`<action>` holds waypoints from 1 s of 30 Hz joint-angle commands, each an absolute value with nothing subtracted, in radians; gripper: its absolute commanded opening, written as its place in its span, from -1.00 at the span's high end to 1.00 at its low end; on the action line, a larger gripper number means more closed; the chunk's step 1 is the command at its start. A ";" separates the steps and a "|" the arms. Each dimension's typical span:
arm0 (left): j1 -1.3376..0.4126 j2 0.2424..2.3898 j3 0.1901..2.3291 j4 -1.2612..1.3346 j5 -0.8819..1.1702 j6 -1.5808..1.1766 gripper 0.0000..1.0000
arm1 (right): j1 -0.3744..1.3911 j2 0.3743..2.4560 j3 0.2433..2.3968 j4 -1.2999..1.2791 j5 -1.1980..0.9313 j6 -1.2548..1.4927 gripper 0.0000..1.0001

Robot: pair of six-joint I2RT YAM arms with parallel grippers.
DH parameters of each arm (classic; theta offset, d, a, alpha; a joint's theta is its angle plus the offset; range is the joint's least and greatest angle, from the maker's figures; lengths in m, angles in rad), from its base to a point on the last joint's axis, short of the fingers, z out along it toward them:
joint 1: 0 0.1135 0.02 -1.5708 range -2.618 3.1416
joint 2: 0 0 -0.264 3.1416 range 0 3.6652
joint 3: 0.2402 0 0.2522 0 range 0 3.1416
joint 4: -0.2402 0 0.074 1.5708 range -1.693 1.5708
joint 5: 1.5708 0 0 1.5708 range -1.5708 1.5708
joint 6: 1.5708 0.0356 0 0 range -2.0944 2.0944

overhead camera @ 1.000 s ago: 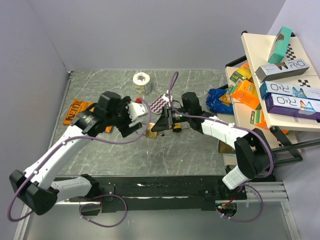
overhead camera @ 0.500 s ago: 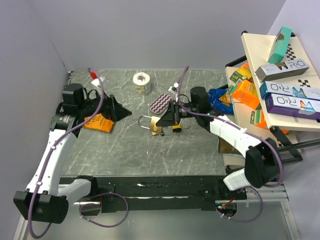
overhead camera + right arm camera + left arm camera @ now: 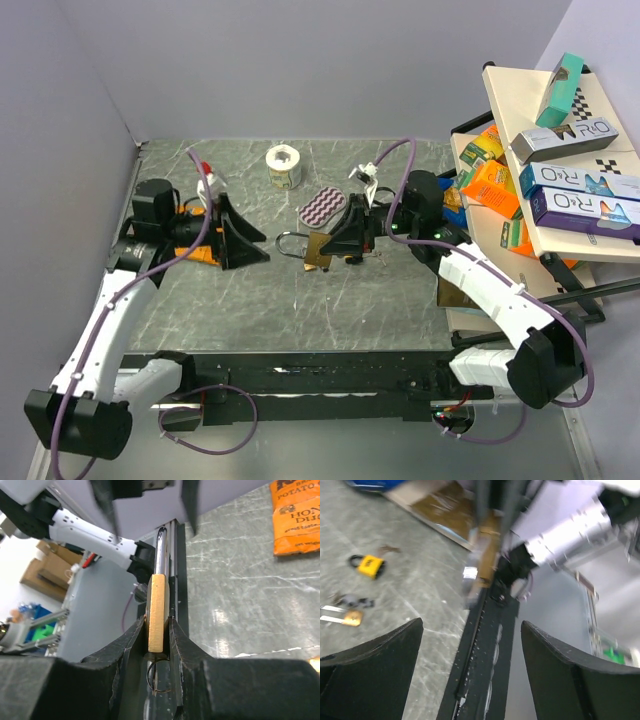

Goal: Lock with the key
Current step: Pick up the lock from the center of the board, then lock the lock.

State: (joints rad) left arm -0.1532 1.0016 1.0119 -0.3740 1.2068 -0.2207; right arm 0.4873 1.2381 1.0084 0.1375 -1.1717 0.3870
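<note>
My right gripper [image 3: 335,243] is shut on a brass padlock [image 3: 316,250] and holds it above the table, with the steel shackle [image 3: 293,243] pointing left. In the right wrist view the padlock [image 3: 157,595] sits edge-on between the fingers [image 3: 127,645], and a thin wire ring [image 3: 157,675] hangs under its body. I cannot tell whether a key is in it. My left gripper [image 3: 250,240] is open and empty, a short way left of the shackle. Its wrist view shows wide-apart fingers [image 3: 375,655], a small yellow padlock [image 3: 370,565] and loose keys [image 3: 342,617] on the table.
An orange chips bag [image 3: 195,250] lies under the left arm. A white tape roll [image 3: 284,165] and a purple zigzag sponge [image 3: 322,208] lie at the back. A shelf [image 3: 530,100] with boxes and snack bags stands at the right edge.
My left gripper let go near the padlock, swung far left, and has stayed about as far left since. My right gripper kept hold of the padlock and lifted it slightly.
</note>
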 commanded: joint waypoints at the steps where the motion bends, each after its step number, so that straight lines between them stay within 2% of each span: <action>1: -0.279 0.963 1.023 -0.393 1.188 -0.138 -0.65 | 0.483 1.195 1.097 0.127 -1.213 0.258 1.00; 4: -0.349 0.965 1.019 -0.350 1.129 -0.166 -0.59 | 0.488 1.189 1.108 0.106 -1.216 0.244 1.00; 8: -0.353 1.006 1.060 -0.373 1.089 -0.143 -0.28 | 0.495 1.177 1.126 0.077 -1.223 0.217 1.00; 11: -0.364 1.029 1.069 -0.359 1.086 -0.140 -0.15 | 0.505 1.175 1.140 0.040 -1.232 0.186 1.00; 16: -0.393 1.054 1.086 -0.383 1.089 -0.092 -0.04 | 0.523 1.181 1.157 0.009 -1.246 0.147 1.00; 19: -0.397 1.063 1.091 -0.387 1.097 -0.064 0.14 | 0.537 1.186 1.175 -0.027 -1.247 0.079 1.00; 22: -0.402 1.072 1.095 -0.377 1.118 -0.066 0.46 | 0.546 1.190 1.203 -0.098 -1.241 0.008 1.00; 23: -0.403 1.072 1.095 -0.376 1.123 -0.072 0.70 | 0.548 1.192 1.207 -0.129 -1.238 0.008 1.00; 26: -0.403 1.080 1.095 -0.374 1.129 -0.101 0.98 | 0.548 1.187 1.216 -0.166 -1.206 -0.069 1.00; 30: -0.400 1.092 1.085 -0.356 1.124 -0.153 0.98 | 0.551 1.177 1.212 -0.184 -1.170 -0.103 1.00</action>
State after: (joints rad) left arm -0.4026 1.0721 1.0550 -0.3912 1.1202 -0.1162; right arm 0.5343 1.2263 1.1461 -0.1970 -1.1572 -0.0200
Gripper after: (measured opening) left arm 0.080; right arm 0.294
